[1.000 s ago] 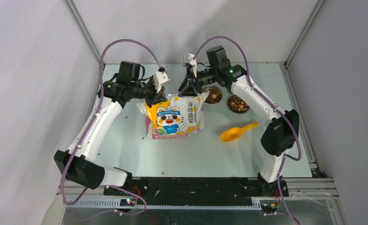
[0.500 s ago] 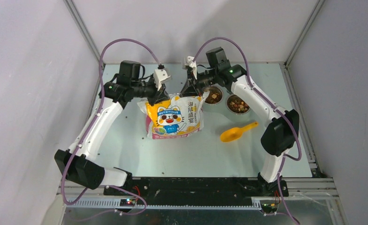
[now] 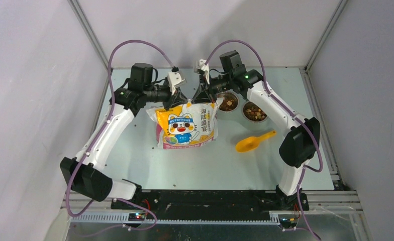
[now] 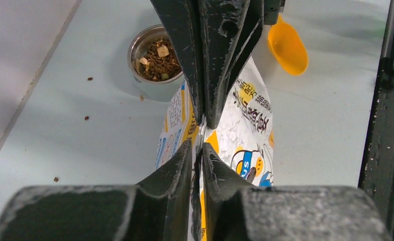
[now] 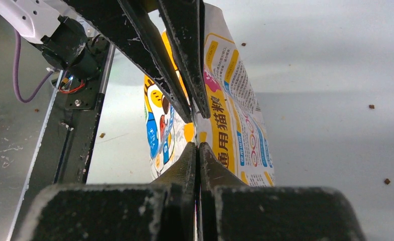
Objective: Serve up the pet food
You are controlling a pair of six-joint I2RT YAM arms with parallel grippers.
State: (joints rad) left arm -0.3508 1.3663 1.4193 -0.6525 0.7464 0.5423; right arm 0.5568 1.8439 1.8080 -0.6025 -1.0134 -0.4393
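Note:
The pet food [image 3: 228, 104] fills two steel bowls at the back right, the second lot [image 3: 256, 111] beside the first; one bowl of it [image 4: 157, 60] shows in the left wrist view. The cartoon-cat bag [image 3: 187, 125] stands between both grippers. My right gripper [image 5: 197, 144] is shut on the bag's [image 5: 230, 115] top edge, its jaws pressed flat together. My left gripper [image 4: 197, 145] faces it on the same edge, jaws a narrow gap apart with the bag's [image 4: 245, 130] film loose between them. In the top view the left gripper [image 3: 177, 102] and right gripper [image 3: 203, 98] nearly meet.
A yellow scoop [image 3: 255, 141] lies on the table right of the bag, below the bowls, also seen as a yellow scoop [image 4: 288, 47] from the left wrist. Loose kibble bits [image 4: 86, 118] dot the tabletop. Frame posts and walls close in the back corners.
The right gripper has closed on the bag's top edge. The left gripper's jaws have come slightly apart, and its wrist has shifted a little right and back.

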